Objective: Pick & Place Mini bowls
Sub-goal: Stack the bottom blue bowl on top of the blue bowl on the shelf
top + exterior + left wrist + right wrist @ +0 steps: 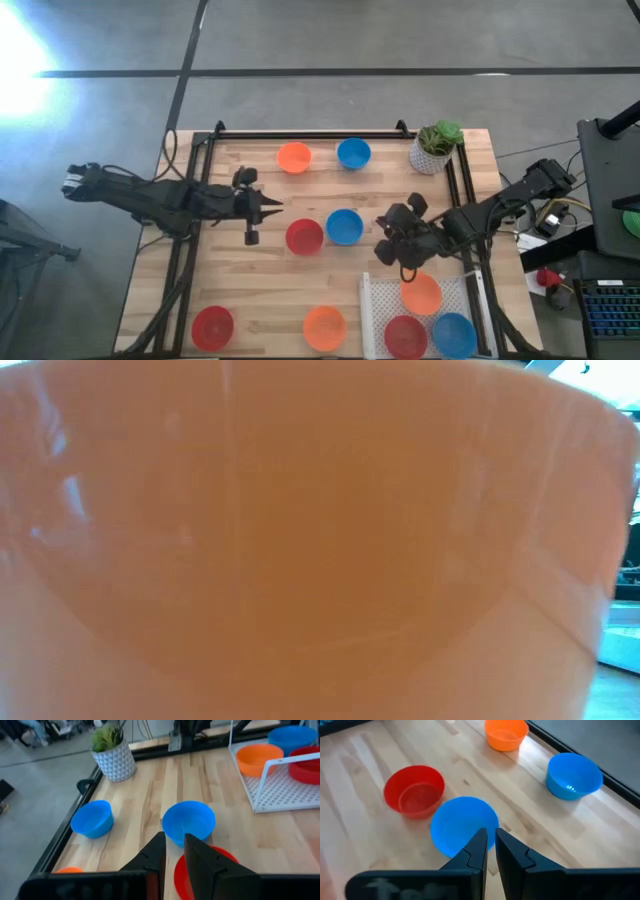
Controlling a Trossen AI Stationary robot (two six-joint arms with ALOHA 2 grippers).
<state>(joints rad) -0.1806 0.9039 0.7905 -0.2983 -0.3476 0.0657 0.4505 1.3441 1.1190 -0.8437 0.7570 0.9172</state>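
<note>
- Three mini bowls (421,296) lie in the white tray (372,300) at the table's near right corner.
- Six mini bowls remain on the table (260,270).
- Left gripper (272,207), fingers nearly together, empty, near the central red bowl (304,236).
- Right gripper (382,236), fingers nearly together, empty, beside the central blue bowl (344,226).

Overhead view down on table (250,290); low view against orange bowl (320,540)

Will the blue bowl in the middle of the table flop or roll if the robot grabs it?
The blue bowl keeps a neat round rim, so it's probably stiff. It looks thin and empty, so likely light. Its shiny plastic might be slippery. It sits upright, so rolling seems unlikely.
</note>
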